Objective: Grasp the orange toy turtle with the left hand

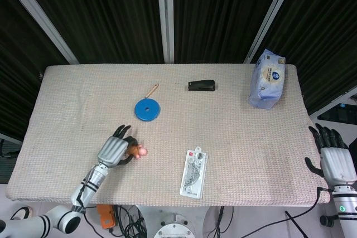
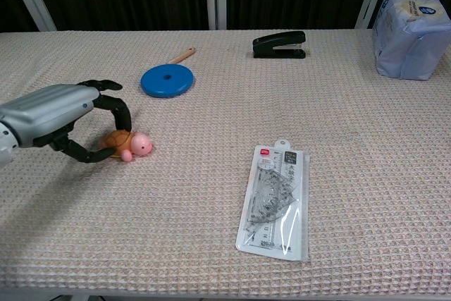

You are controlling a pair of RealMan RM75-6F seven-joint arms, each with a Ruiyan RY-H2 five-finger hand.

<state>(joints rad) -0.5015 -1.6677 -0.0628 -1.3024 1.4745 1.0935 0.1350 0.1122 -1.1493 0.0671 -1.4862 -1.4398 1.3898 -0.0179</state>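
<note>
Orange toy turtle [image 2: 125, 143], mid-left of chest view, prob. light, smooth, apt to skid; left hand [image 2: 53, 113] fingers curl round shell w/o clamping—take it across shell sides.

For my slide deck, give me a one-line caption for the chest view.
Left hand curls around the orange turtle on the table, fingers arched over its shell.
</note>
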